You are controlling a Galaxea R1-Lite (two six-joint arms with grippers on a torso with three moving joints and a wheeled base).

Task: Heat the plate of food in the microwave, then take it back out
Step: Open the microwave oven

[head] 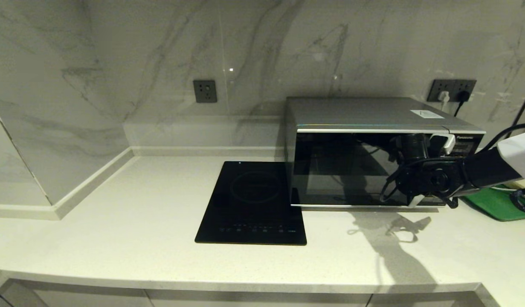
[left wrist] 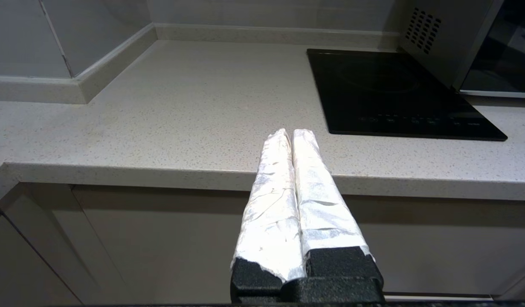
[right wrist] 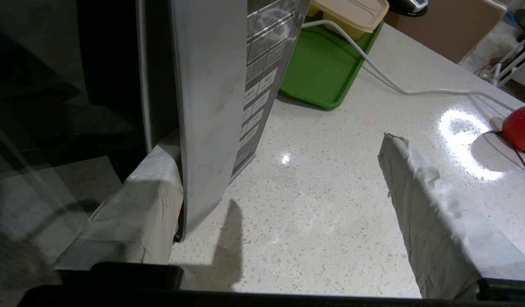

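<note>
Hooking the microwave [head: 364, 153] door's 3 o'clock edge, right gripper [right wrist: 283, 200] spread wide; next, swing it open; left gripper [left wrist: 293, 140] pressed together, parked.

Only one word is showing itself clearly: "Panasonic", in small pale letters on the top right corner of the microwave [head: 373, 149], above its button panel [right wrist: 262, 81]. The buttons are carrying small labels, perhaps in Chinese, but they are too blurred to read. The white sticker [head: 426, 114] on the microwave's top is also not readable.
</note>
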